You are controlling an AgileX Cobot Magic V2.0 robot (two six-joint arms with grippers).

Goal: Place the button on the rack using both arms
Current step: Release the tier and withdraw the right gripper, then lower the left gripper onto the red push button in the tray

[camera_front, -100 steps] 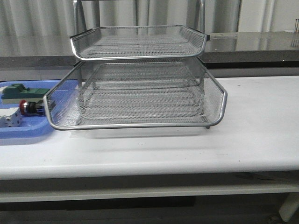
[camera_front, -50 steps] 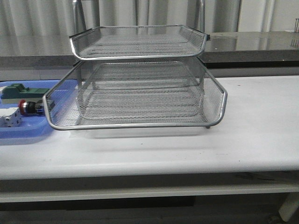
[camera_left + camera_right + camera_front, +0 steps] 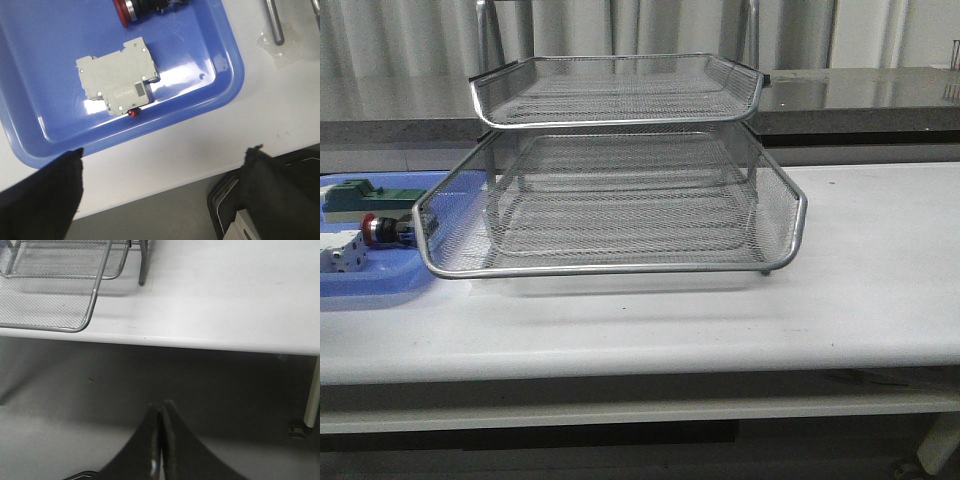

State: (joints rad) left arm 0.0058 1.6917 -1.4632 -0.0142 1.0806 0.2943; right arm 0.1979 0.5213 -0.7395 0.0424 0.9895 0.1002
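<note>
The white block (image 3: 117, 77) carries a small dark label on its face; the lettering is too small to read reliably. A small red tab protrudes from one edge of this block.

The blue tray (image 3: 370, 285) sits on the white worktop (image 3: 860, 270) at the robot's left, just beside the rack (image 3: 615, 200). It contains three items: the green block (image 3: 365, 195) toward the rear, the button (image 3: 382, 230) in the middle, and the white block nearest the front edge. The button lies on its side with its red cap pointing left. In the left wrist view only the red cap and part of the black body (image 3: 147, 6) are visible at the frame edge.

The rack stands on the worktop. Its wire-mesh trays hold nothing; the middle tray is slid forward, past the top tray.

The left claw (image 3: 162, 187) is spread wide and holds nothing, positioned over the near edge of the blue tray. The right claw (image 3: 161, 440) has its fingers pressed together with nothing between them, positioned off the worktop's front edge, over the floor.
</note>
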